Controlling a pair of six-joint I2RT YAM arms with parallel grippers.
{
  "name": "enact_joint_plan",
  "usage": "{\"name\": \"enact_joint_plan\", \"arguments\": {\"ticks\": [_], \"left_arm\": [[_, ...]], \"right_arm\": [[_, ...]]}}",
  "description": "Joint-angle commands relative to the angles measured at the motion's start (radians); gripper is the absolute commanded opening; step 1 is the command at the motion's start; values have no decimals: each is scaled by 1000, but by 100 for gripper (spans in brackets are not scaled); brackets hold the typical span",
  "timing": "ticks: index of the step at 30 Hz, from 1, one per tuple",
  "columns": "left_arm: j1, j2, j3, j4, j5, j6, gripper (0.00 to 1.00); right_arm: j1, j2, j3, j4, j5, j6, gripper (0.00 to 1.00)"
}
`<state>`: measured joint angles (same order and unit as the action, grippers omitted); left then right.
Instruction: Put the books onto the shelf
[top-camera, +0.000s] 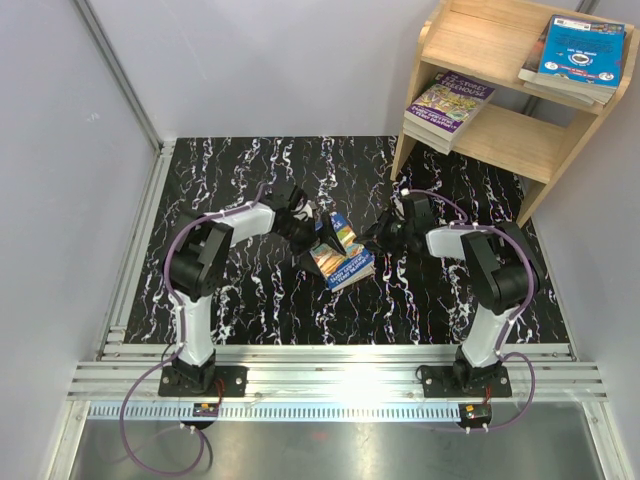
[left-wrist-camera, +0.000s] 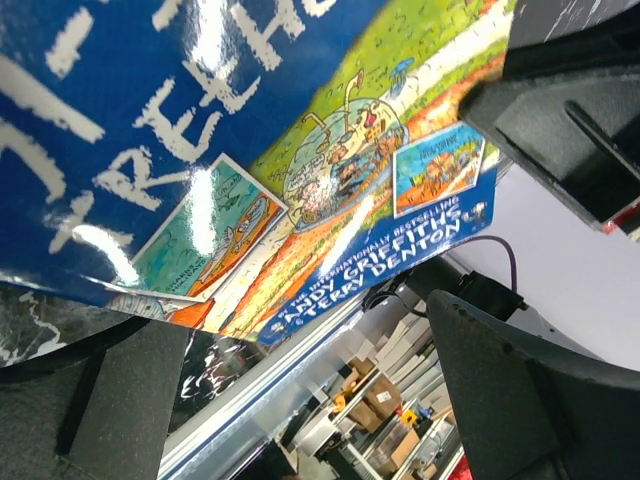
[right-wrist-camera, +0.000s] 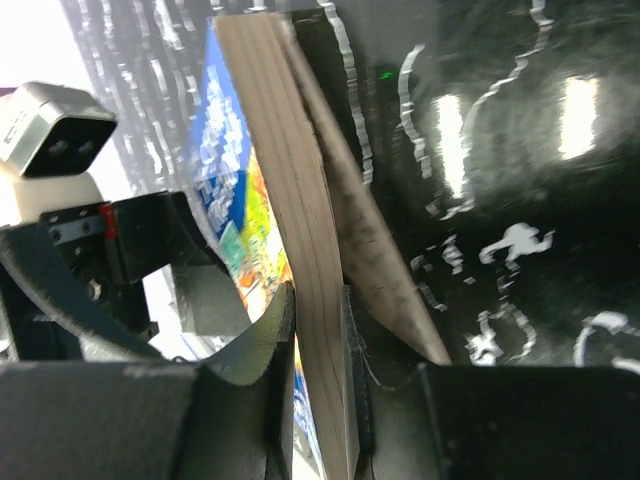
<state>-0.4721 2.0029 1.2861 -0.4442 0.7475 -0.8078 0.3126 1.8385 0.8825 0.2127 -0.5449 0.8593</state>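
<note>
A blue "Treehouse" book (top-camera: 335, 240) stands tilted up on edge at the middle of the black marbled table. My right gripper (top-camera: 383, 235) is shut on the tilted book: in the right wrist view both fingers press the page block (right-wrist-camera: 300, 240) from either side, the gripper (right-wrist-camera: 318, 330) low in the frame. My left gripper (top-camera: 305, 225) is open at the book's left side. Its glossy blue cover (left-wrist-camera: 250, 150) fills the left wrist view beyond the spread fingers (left-wrist-camera: 520, 400), with nothing between them. The wooden shelf (top-camera: 520, 135) stands at the far right.
On the shelf, a purple book (top-camera: 450, 100) lies on the lower tier and a blue-covered stack (top-camera: 580, 50) on the upper tier. White walls close in the table at left and back. An aluminium rail (top-camera: 330, 375) runs along the near edge.
</note>
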Motion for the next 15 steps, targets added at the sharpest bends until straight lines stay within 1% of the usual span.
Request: {"name": "enact_joint_plan", "arguments": {"ticks": [1, 3, 7, 11, 15], "left_arm": [[-22, -87, 110, 210, 56, -37, 99], [-19, -90, 111, 211, 62, -39, 99], [0, -116, 87, 202, 61, -28, 99], [53, -177, -8, 248, 62, -42, 99], [87, -208, -76, 279, 59, -53, 99]], "right_arm": [[83, -79, -19, 11, -233, 61, 0], [86, -113, -22, -7, -256, 58, 0], [83, -199, -16, -74, -227, 55, 0], [83, -260, 61, -144, -201, 75, 0], [83, -274, 128, -136, -210, 119, 0]]}}
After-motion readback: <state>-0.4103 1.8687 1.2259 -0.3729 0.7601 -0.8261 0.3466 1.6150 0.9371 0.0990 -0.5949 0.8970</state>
